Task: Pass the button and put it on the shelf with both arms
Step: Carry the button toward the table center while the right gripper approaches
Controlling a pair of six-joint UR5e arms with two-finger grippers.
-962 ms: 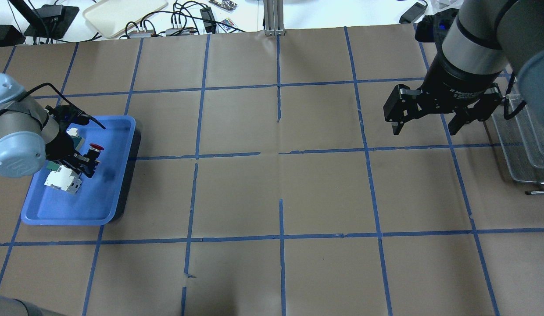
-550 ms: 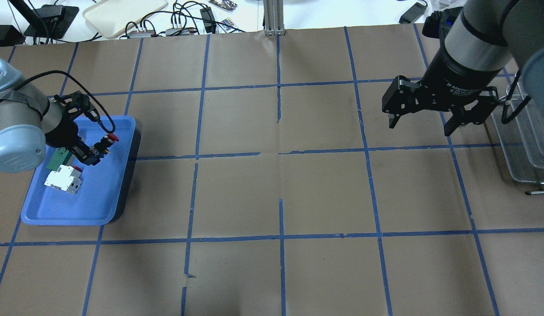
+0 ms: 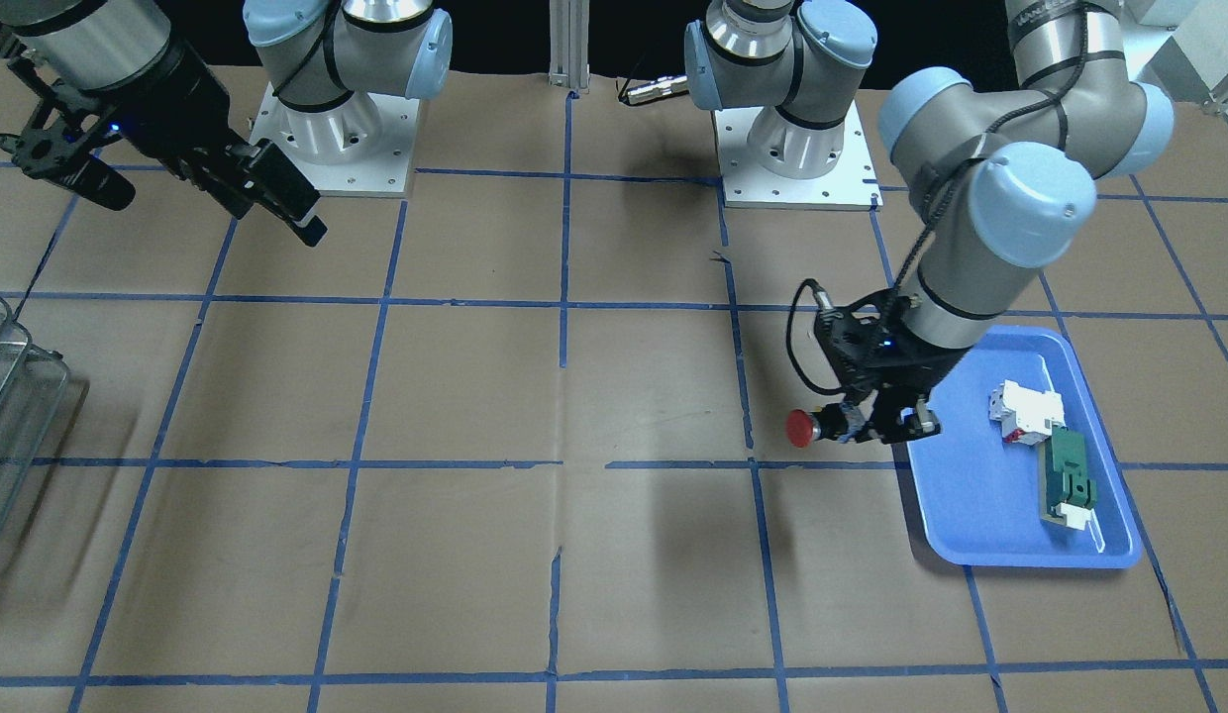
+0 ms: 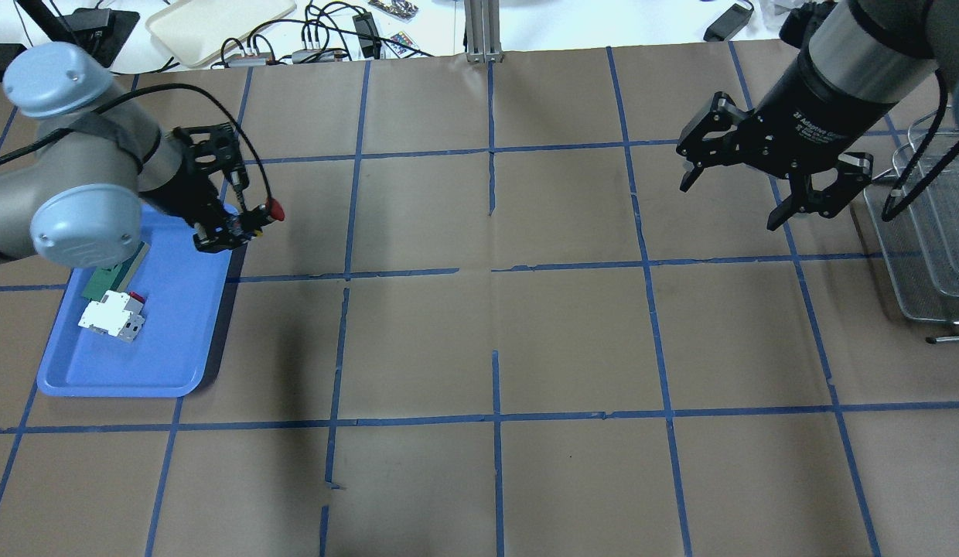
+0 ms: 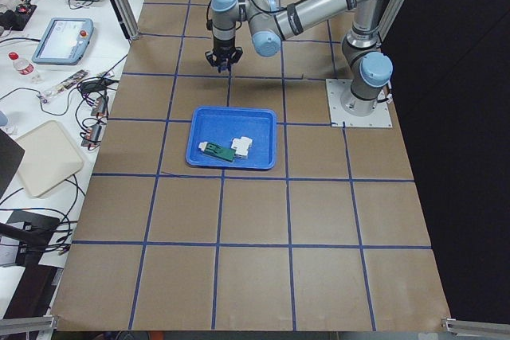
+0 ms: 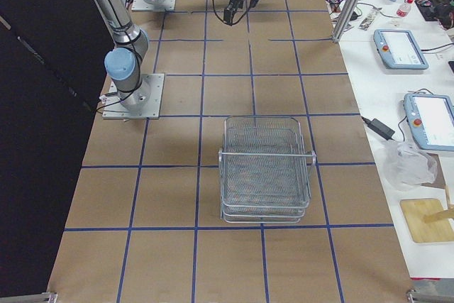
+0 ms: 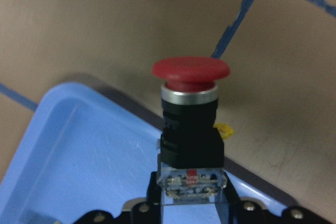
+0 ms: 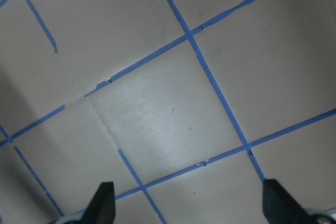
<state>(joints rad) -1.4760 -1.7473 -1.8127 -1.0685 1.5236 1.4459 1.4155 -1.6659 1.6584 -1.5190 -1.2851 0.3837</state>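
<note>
Our left gripper (image 4: 230, 230) is closed tight on the button (image 4: 264, 212). The fingers pinch its bluish clear rear block, and the black body and red cap stick out toward two o'clock in the overhead view. We hold the button in the air, level with the table (image 4: 495, 325). It sits above the one-o'clock corner of the blue tray (image 4: 162, 375), with the cap reaching past the rim over the brown paper.

From that gripper the tray spreads away toward seven o'clock. In it lie the green part (image 4: 112, 275) and, just beside it at six o'clock, the white part (image 4: 108, 319).

Well apart, at three o'clock across the table, our right gripper (image 4: 728, 206) hangs above the surface with its jaws spread wide. Its wrist view shows only paper and blue tape lines between the fingertips. The shelf (image 4: 924, 255) stands on the table near that gripper, at about four o'clock from it, along the table's right edge.
</note>
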